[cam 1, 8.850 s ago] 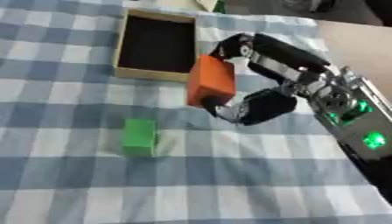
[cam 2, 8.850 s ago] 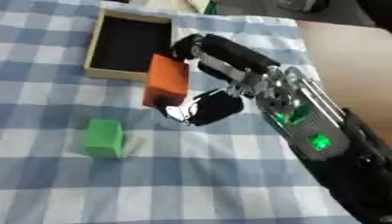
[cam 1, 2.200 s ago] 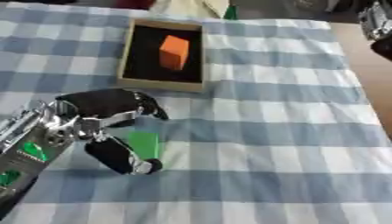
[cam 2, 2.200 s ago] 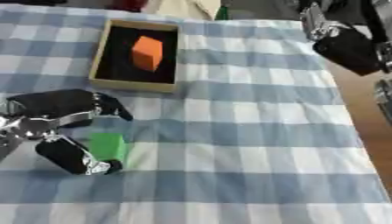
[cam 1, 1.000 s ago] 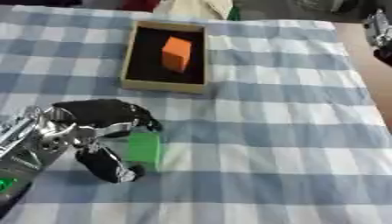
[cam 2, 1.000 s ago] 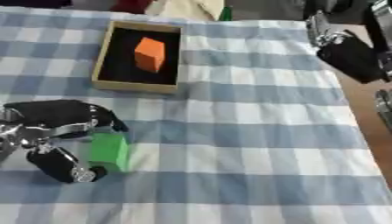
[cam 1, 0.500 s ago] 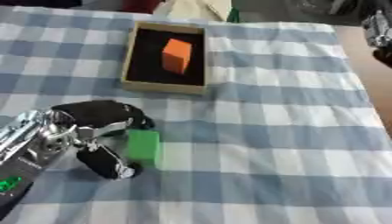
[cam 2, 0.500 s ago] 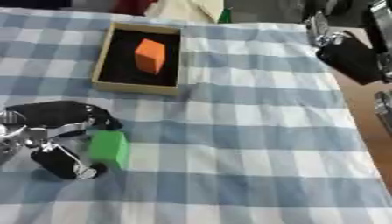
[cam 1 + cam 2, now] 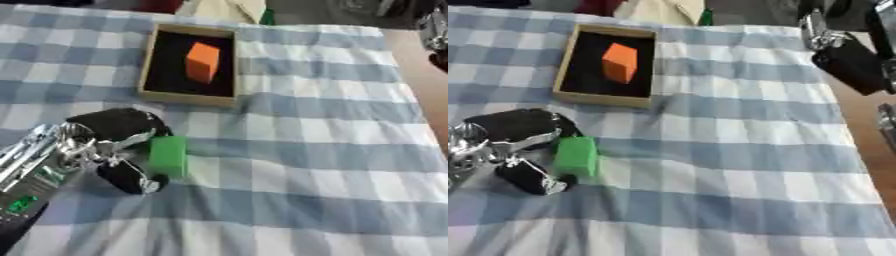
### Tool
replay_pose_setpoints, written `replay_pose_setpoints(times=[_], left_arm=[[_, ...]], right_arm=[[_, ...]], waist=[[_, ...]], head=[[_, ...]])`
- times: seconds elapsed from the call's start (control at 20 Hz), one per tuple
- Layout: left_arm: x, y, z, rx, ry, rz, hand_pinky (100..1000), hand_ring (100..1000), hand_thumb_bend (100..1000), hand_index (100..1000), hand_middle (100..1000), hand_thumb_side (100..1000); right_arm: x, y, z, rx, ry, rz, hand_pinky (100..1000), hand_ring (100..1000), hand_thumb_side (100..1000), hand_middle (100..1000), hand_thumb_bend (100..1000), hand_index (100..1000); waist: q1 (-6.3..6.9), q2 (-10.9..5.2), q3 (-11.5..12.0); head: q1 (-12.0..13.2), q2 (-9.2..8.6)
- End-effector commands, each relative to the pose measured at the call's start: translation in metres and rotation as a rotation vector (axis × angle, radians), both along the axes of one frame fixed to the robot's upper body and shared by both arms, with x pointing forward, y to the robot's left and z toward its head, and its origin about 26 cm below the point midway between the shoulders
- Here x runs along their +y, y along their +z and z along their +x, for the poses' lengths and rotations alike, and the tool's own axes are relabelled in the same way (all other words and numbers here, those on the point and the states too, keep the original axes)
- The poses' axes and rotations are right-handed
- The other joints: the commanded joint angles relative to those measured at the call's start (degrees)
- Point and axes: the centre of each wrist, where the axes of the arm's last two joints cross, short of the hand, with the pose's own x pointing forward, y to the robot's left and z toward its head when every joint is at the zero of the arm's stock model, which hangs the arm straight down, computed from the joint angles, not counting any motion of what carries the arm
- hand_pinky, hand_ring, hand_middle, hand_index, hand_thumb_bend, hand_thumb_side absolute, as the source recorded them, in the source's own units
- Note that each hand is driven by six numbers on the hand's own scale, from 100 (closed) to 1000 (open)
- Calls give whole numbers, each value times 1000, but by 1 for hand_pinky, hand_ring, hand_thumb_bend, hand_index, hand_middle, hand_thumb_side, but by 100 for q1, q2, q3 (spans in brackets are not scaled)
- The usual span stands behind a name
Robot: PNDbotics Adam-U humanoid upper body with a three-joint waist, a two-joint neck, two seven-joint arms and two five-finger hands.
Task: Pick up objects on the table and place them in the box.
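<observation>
Starting at the left, we have our left hand (image 9: pixel 118 145) low on the worktop (image 9: pixel 306 150), which is covered in a blue-and-white checked cloth. Its black fingers curl over the top edge of the small green cube-shaped block (image 9: pixel 168 155) and its thumb comes up beneath, so the hand is closed around the block's left side. The block is still resting on the cloth.

To do this step well, we judge that we should have the fingers and thumb seated on opposite faces of the block before we lift, raise it straight up so it does not drag on the cloth, then carry it up and slightly right toward the box and lower it beside the piece already there, not on top of it.

The green block looks smooth, matte and sharp-edged, about as long as it is wide.

Further up and a little to the right sits the shallow tan cardboard box with a black lining (image 9: pixel 230 65), open at the top. An orange rectangular block (image 9: pixel 202 61) stands inside it, right of the middle, with most free floor to its left.

At the far right, our right hand (image 9: pixel 849 59) hangs near the worktop's upper corner, well apart from the work; we cannot tell how its fingers are set.
</observation>
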Motion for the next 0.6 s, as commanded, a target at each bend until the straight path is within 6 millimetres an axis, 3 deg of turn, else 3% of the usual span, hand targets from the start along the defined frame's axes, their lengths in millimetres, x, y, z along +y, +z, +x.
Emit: replay_pose_setpoints(times=[0.05,0.6], left_arm=[[3,8,-8,-48,-19,2,803,735,213,798,622,367],[9,35,-27,-89,-41,5,818,755,154,840,681,411]], right_arm=[[-3,8,-4,-26,-9,-4,860,786,777,653,100,780],[-4,7,-5,-21,-19,-4,860,783,775,649,100,778]], waist=[[18,-90,-11],[97,-149,-7]], head=[[-4,-67],[-98,-139]])
